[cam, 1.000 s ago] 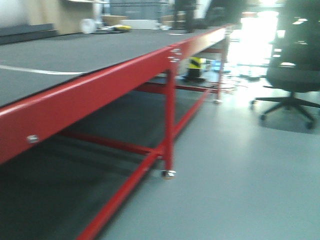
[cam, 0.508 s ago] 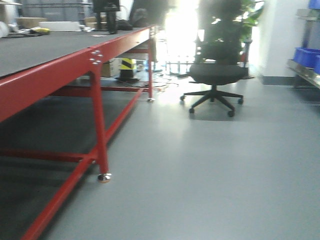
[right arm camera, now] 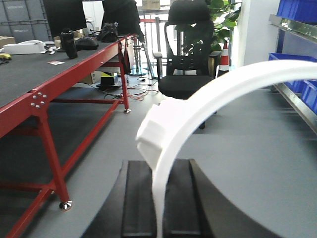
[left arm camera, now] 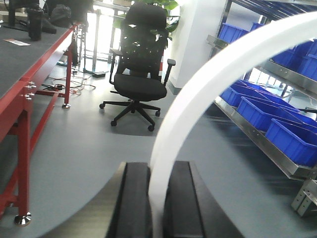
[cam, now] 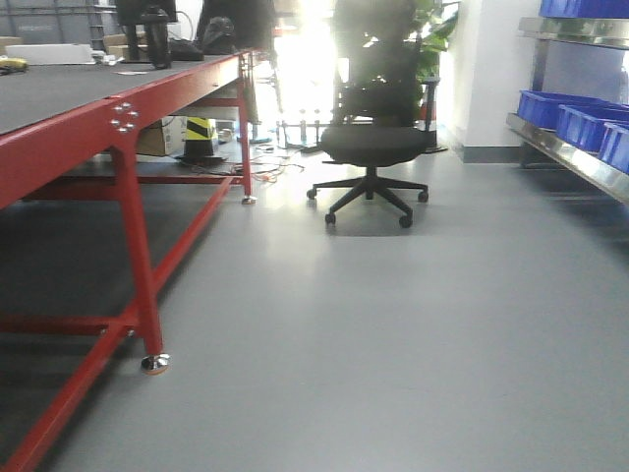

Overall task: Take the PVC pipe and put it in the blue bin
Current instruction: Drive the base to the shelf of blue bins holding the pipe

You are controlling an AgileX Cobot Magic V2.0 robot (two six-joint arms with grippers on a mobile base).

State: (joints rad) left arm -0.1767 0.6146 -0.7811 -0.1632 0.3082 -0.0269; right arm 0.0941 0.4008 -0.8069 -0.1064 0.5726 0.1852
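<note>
Left wrist-mounted: shows the PVC pipe (left arm camera: 213,69) rising from between the dark fingers (left arm camera: 136,198) of the left end effector (left arm camera: 157,168), clamped narrow on it, then bowing up and off to the right, out at the top corner. Right wrist-mounted: shows a PVC pipe (right arm camera: 237,79) gripped the same way by the right end effector (right arm camera: 157,166), with the blocky fitting (right arm camera: 156,129) just above the fingers and the arc sweeping rightward. Cannot tell whether one piece or two.

Carried in the air, off the red counter (cam: 59,147) running along the left. Exterior front-facing: catches no pipe and no arm, only grey floor (cam: 393,344), an office chair (cam: 371,143) ahead, and blue bins (cam: 585,123) on a steel shelf (cam: 570,162) to the right.

Puts the bins right of and ahead of both end effectors, well apart, with the pipe's long axis leaning toward that side. Favours the right arm as the nearer, judging by side alone. Calls for closing on the shelf, then bringing the arc over one bin's open top before release. Risks snagging the rim with the long free end.
</note>
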